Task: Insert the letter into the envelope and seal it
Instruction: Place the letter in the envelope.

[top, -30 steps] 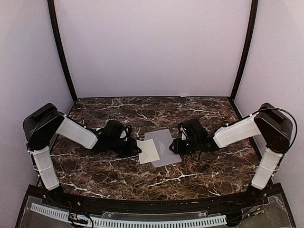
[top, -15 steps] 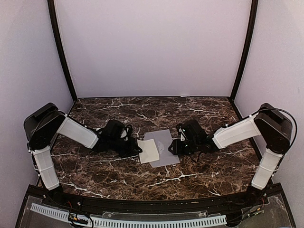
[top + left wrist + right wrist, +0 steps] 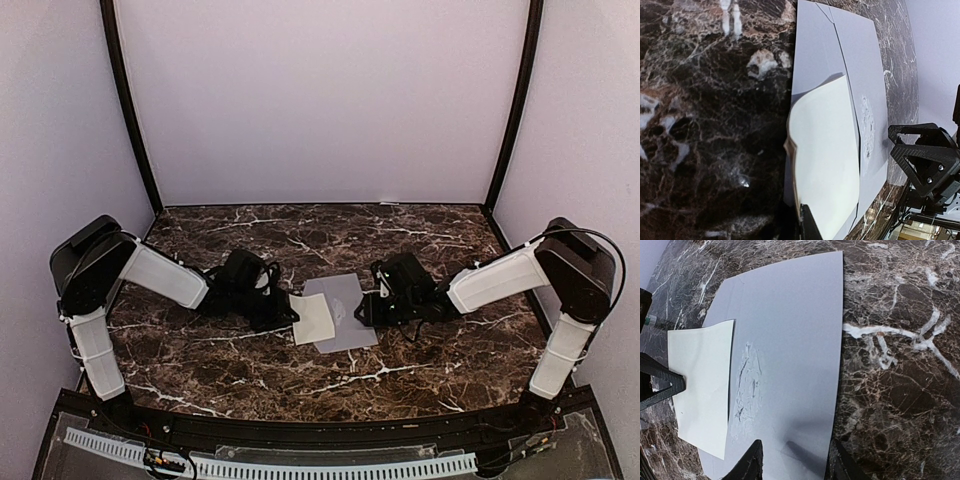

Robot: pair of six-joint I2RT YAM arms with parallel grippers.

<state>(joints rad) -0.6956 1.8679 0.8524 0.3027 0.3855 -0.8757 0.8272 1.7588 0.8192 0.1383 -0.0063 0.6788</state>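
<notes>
All three views show the envelope wrinkled.

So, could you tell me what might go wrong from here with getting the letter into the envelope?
1. The letter bows upward in the shut left end effector; a push may crease it.
2. Its leading edge appears to lie on top of the envelope, beside a crinkled patch, so it may ride over rather than enter.
3. The right end effector is open, straddling the envelope's edge, so the envelope may slide on the marble table.
</notes>
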